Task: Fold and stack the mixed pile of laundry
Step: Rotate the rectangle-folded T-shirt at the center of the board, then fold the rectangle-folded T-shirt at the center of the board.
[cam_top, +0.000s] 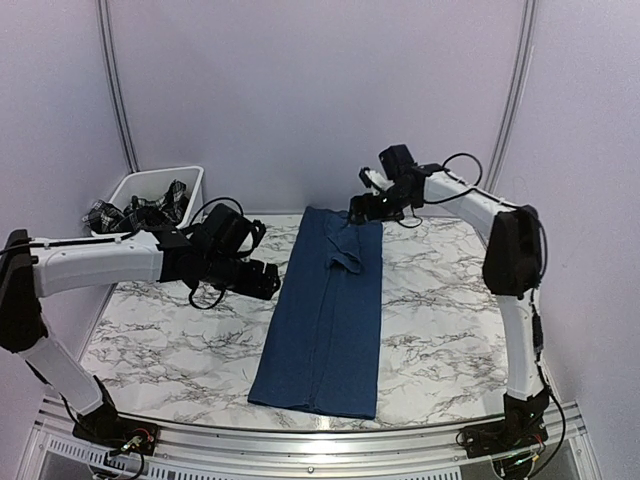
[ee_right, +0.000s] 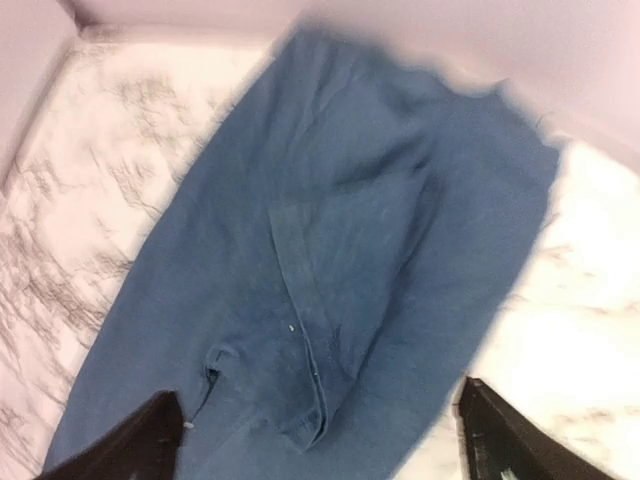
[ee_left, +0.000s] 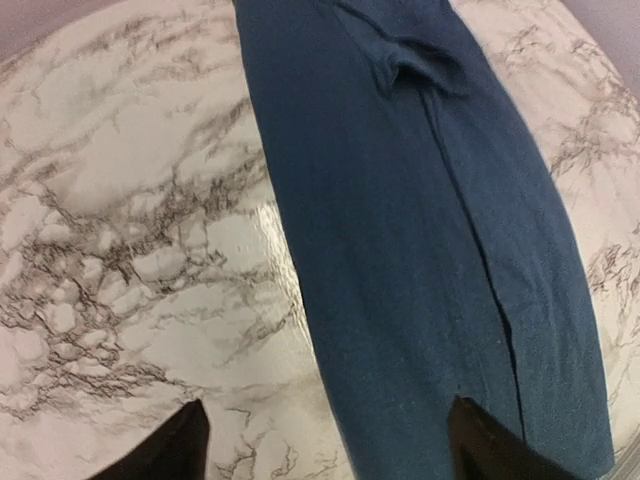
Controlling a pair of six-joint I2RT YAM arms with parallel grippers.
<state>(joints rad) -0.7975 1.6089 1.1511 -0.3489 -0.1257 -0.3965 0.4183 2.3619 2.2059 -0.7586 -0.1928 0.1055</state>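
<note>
1. The table [cam_top: 440,320] has a white marble-look top with grey veins.
2. A navy t-shirt [cam_top: 328,320] lies flat on the middle of the top, folded into a long narrow strip that runs from the far edge towards the near one.
3. One sleeve [cam_top: 345,262] is folded over onto the strip near its far end.
4. A white bin [cam_top: 196,195] stands at the far left corner; it rests on the top.
</note>
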